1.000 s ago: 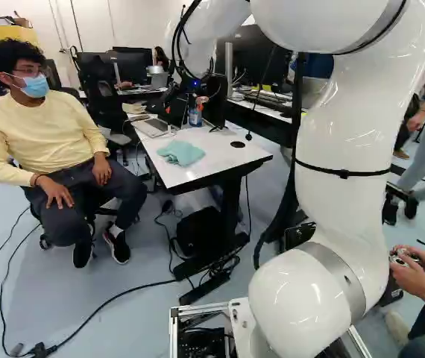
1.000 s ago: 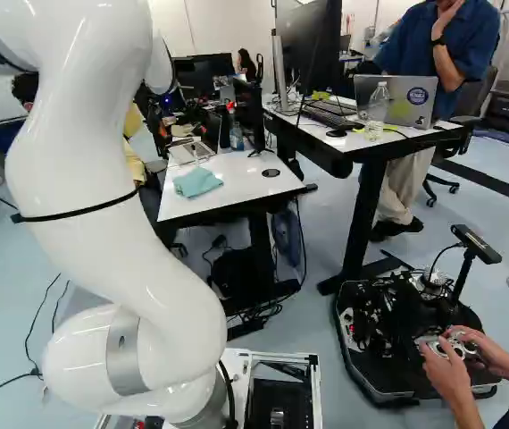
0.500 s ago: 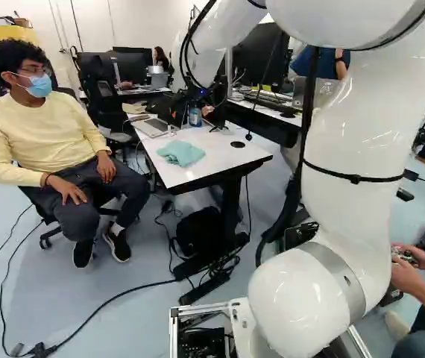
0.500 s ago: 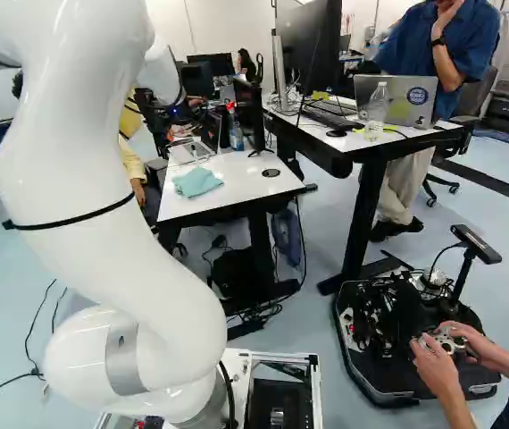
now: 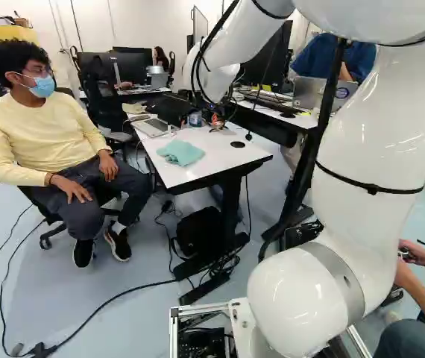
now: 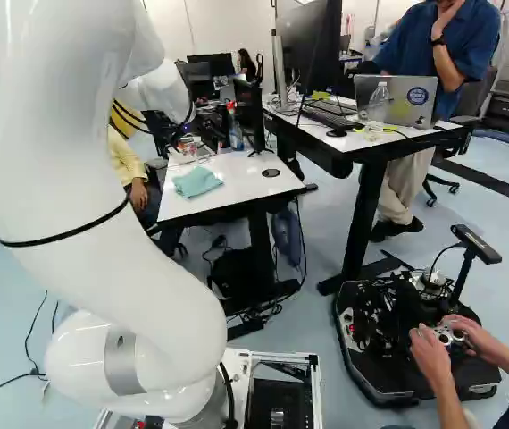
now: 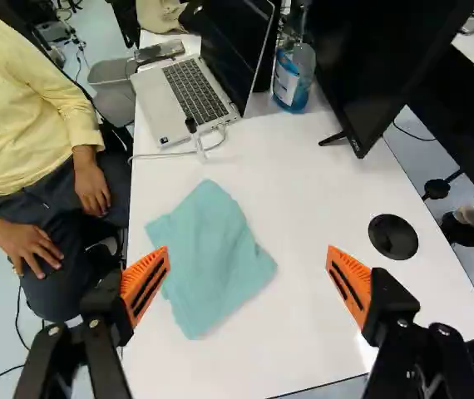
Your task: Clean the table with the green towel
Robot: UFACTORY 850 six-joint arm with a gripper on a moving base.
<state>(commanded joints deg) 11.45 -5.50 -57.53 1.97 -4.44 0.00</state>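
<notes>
Reaching arm, left base view: white arm [image 5: 369, 171] rises right of middle; black gripper [image 5: 214, 119] seen against far end of white table [image 5: 231, 156].
Green towel, left base view: rumpled [image 5: 180, 153], flat on the tabletop, open laptop [image 5: 151, 126] beyond it.
White arm, right base view: left of middle, bent toward the same table.
Green towel, right base view: near the table's left edge [image 6: 197, 181].
Second desk, right base view: right of the table [image 6: 424, 138], bearing grey laptop [image 6: 401, 103] and clear bottle [image 6: 377, 112].
Fingers, wrist view: spread wide, grasping nothing; orange pads [image 7: 147, 285] face each other across a gap.
Green towel, wrist view: ahead of the fingers, mostly between their lines, nearer one pad and overlapped by it in the view; contact, cannot tell.
Tabletop, wrist view: blue bottle [image 7: 293, 76] between laptop and black monitor [image 7: 370, 66]; black disc [image 7: 393, 237] ahead of the other finger.
</notes>
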